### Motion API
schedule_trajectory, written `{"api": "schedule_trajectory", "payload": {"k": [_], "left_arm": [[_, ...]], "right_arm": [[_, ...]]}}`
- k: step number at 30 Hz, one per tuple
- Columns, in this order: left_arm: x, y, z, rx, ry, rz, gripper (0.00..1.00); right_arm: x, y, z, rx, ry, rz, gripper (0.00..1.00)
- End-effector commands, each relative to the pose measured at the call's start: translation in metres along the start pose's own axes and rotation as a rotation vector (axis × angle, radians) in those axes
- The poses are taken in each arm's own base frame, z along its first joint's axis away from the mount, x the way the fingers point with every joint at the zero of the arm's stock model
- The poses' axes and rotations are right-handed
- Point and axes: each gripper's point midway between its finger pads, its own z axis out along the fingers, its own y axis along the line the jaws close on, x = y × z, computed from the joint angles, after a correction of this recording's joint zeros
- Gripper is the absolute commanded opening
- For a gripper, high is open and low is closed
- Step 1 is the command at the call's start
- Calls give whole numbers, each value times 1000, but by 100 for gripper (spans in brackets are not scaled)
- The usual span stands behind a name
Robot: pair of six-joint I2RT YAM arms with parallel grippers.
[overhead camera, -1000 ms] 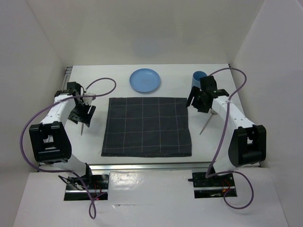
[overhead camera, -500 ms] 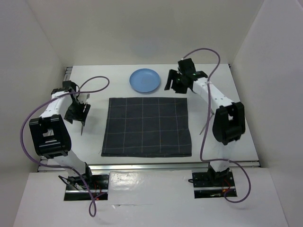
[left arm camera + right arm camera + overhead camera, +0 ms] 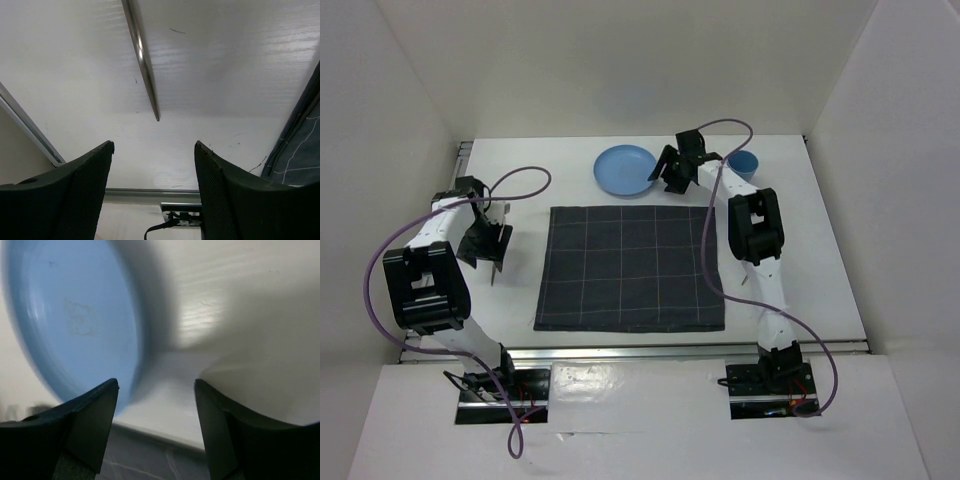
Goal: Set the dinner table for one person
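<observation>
Right gripper [image 3: 666, 171], fingers spread, beside blue plate [image 3: 623, 170] at far edge of dinner table [image 3: 800, 215]. Left gripper [image 3: 154, 146], likewise spread, over metal utensil [image 3: 142, 55].

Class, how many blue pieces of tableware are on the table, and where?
2. A flat round blue plate lies beyond the dark grey checked cloth mat; a small blue cup stands further right, toward the white table's far corner. The arms may hide others.

Blue plate [image 3: 626, 170] beside right gripper [image 3: 663, 174]
</observation>
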Motion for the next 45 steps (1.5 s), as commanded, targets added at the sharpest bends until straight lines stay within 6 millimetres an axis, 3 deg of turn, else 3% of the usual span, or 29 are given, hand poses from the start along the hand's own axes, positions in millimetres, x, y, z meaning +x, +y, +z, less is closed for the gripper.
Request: {"api": "schedule_trajectory", "payload": {"k": [1,3,6,8,10,11,14,16,17,18,20,21,23,24,26,27,28,29,30,31,32,33,36,37,39,40,45], "left_arm": [[-3,-6,2,29,-16,-24,73],[-4,-8,2,42,-20,-24,73],[1,-10,9,50,7,-23,73],[-1,-8,9,39,1,-23,73],[5,-10,11,42,11,-23,73],[4,-11,8,62,-8,-33,73],[3,-13,3,108,-24,-45,73],[3,-10,0,103,-34,-55,73],[3,-10,0,103,-34,-55,73],[1,-9,0,100,-43,-55,73],[2,-6,0,99,-43,-64,73],[6,-8,3,102,-33,-65,73],[3,-7,3,99,-43,-64,73],[3,-7,3,99,-43,-64,73],[5,-10,5,113,-38,-55,73],[5,-11,5,123,-42,-55,73],[4,-13,5,132,-45,-55,73],[4,-13,5,132,-45,-55,73],[4,-13,5,132,-45,-46,73],[5,-13,7,135,-37,-46,73],[5,-13,7,135,-37,-37,73],[3,-12,7,132,-46,-37,73],[1,-9,8,123,-44,-37,73],[-2,-8,6,120,-53,-37,73],[-5,-9,5,131,-52,-37,73],[-7,-10,4,143,-52,-37,72],[-9,-13,2,160,-59,-37,72]], "right_arm": [[-11,18,12,-109,-36,61,72],[5,15,28,-156,10,58,72],[0,23,38,-182,20,64,69],[6,15,47,-157,34,88,64],[25,5,56,-160,81,143,44],[18,5,53,-186,73,169,30],[20,1,48,-199,92,178,0],[15,16,34,-261,97,123,0],[20,32,22,-347,139,86,0],[9,52,2,-422,123,34,0],[5,73,-22,-485,113,-73,0],[-3,97,-52,-521,82,-122,0],[-6,111,-81,-548,50,-184,0],[-7,115,-108,-547,30,-209,0],[-1,111,-126,-492,24,-232,0],[9,98,-126,-416,21,-244,0],[11,91,-147,-378,14,-294,0],[36,75,-145,-314,55,-310,0],[46,64,-150,-284,75,-315,0],[51,61,-168,-281,77,-328,0],[74,48,-173,-248,143,-343,0],[99,21,-169,-161,198,-342,0],[147,-11,-186,-29,294,-377,0],[170,-32,-186,18,340,-371,0],[189,-37,-193,35,353,-371,0],[202,-51,-193,77,372,-372,0],[223,-69,-188,111,398,-338,0]]}}
